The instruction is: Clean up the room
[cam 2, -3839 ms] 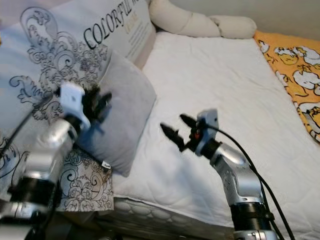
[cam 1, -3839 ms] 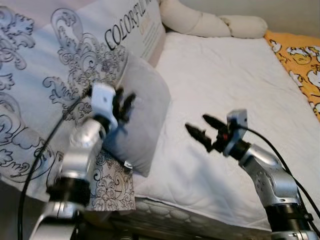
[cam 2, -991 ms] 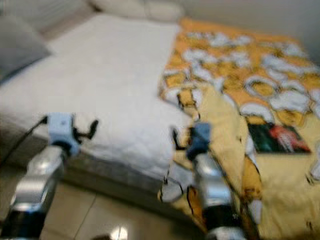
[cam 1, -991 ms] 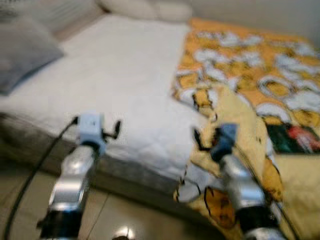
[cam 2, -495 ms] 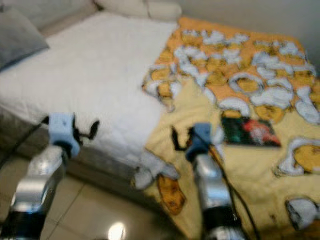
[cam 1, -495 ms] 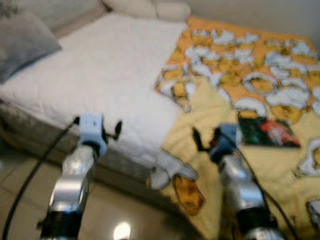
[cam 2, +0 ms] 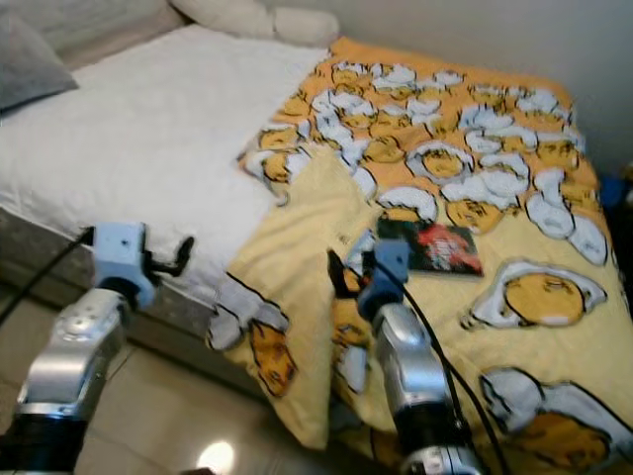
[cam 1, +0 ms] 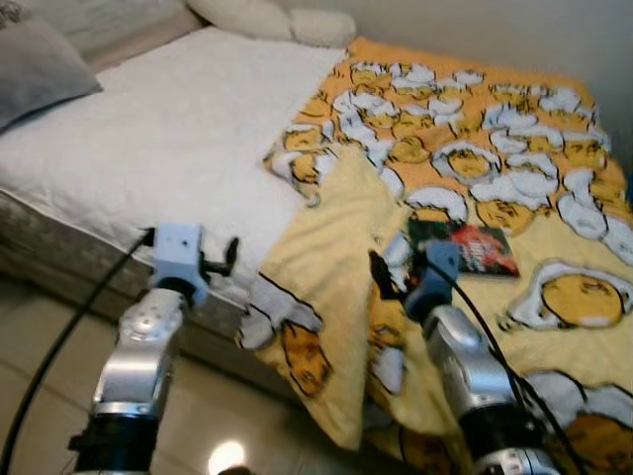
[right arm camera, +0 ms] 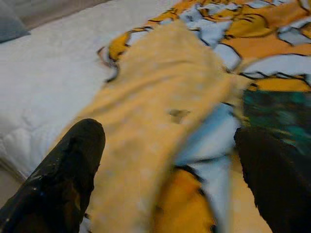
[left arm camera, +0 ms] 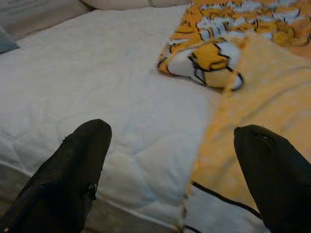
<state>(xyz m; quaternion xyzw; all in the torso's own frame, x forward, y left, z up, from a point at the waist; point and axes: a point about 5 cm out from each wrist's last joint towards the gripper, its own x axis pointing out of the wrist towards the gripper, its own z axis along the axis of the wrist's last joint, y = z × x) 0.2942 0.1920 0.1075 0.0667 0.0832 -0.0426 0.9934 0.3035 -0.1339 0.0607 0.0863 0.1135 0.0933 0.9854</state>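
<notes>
No readable text, label, brand or number anywhere; cover of the dark book (cam 1: 463,247) lying on the yellow cartoon-print blanket (cam 1: 514,168) too blurred to read.

A home bedroom: a white-sheeted bed (cam 1: 168,129) with pillows (cam 1: 267,20) and a yellow cartoon blanket (cam 1: 475,168).

Soft even daylight, slight blur, lamp glare on floor (cam 1: 226,457).

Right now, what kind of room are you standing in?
Most likely a bedroom. There is a bed with a white mattress, a yellow cartoon-print blanket spread over one side with a book lying on it, and pillows at the head.
</notes>
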